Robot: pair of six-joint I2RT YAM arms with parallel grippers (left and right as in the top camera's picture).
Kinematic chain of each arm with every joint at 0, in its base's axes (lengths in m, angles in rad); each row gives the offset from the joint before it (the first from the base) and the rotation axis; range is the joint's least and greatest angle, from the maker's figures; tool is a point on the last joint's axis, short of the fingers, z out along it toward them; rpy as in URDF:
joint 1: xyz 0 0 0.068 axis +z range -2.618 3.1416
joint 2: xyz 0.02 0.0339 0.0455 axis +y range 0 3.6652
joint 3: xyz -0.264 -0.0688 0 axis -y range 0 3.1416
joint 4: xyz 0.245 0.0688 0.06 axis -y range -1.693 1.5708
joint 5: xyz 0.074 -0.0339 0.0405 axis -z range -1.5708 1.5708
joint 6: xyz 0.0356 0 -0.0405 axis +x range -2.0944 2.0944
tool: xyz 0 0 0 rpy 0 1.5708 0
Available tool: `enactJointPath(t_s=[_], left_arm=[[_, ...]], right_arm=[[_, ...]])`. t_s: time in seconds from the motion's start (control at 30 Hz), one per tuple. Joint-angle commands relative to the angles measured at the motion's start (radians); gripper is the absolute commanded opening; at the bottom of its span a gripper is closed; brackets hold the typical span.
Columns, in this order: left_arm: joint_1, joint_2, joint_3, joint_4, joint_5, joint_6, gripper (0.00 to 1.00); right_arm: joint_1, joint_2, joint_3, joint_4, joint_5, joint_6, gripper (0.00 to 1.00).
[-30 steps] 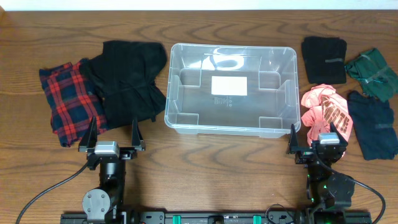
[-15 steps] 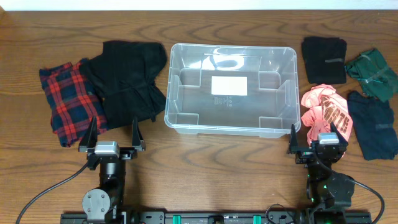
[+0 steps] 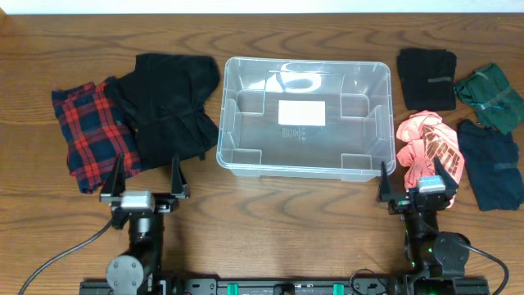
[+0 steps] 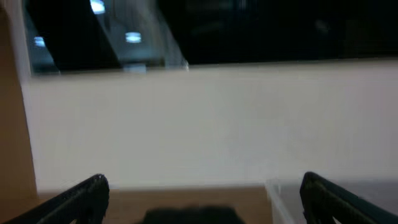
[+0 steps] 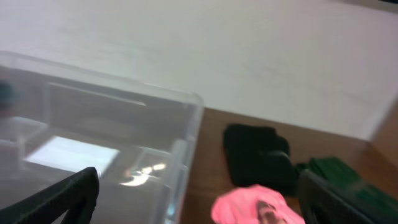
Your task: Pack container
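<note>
The clear container [image 3: 304, 166] stands empty in the middle of the table, a white label on its base. My left gripper [image 3: 146, 170] is open near the front edge, just in front of a black garment [image 3: 168, 102] and a red plaid shirt [image 3: 92, 138]. My right gripper [image 3: 413, 174] is open at the container's front right corner, over the near part of a pink garment [image 3: 430, 150]. In the left wrist view the open left gripper [image 4: 205, 205] faces the white wall beyond the table. In the right wrist view the right gripper [image 5: 199, 205] frames the container [image 5: 99, 137] and the pink garment [image 5: 252, 208].
To the right of the container lie a folded black garment [image 3: 426, 75], a green one [image 3: 491, 97] and a dark navy one [image 3: 491, 166]. The black [image 5: 258, 155] and green [image 5: 348, 177] pieces also show in the right wrist view.
Both grippers have shifted very slightly at the front edge and stay open. The clothes and the container have not moved.
</note>
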Motion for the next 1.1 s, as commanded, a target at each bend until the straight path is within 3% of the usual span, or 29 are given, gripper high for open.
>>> enactJointPath(t_s=[0.0,0.07,0.2,0.37,0.5,0.73,0.87,1.07], left_arm=[[0.005,-0.007,0.008,0.082,0.022,0.001,0.98],[0.005,0.002,0.064,0.041,0.022,0.001,0.98],[0.005,0.104,0.291,-0.180,0.021,0.002,0.98],[0.005,0.404,0.691,-0.450,0.053,0.018,0.98],[0.005,0.710,1.082,-0.799,0.137,0.056,0.98],[0.005,1.199,1.637,-1.380,0.140,0.106,0.98],[0.005,1.389,1.760,-1.543,0.139,0.105,0.98],[0.003,1.559,1.762,-1.617,0.138,0.102,0.98]], right_arm=[[-0.009,-0.004,0.072,0.000,-0.051,0.059,0.99],[-0.009,0.010,0.151,-0.031,-0.015,0.071,0.99],[-0.009,0.112,0.366,-0.145,0.078,0.071,0.99],[-0.010,0.380,0.669,-0.328,0.169,0.070,0.99],[-0.012,0.650,0.930,-0.496,0.169,0.070,0.99],[-0.061,1.064,1.358,-0.830,0.160,0.070,0.99],[-0.120,1.256,1.567,-1.005,0.137,0.070,0.99],[-0.227,1.429,1.704,-1.119,0.000,0.070,0.99]])
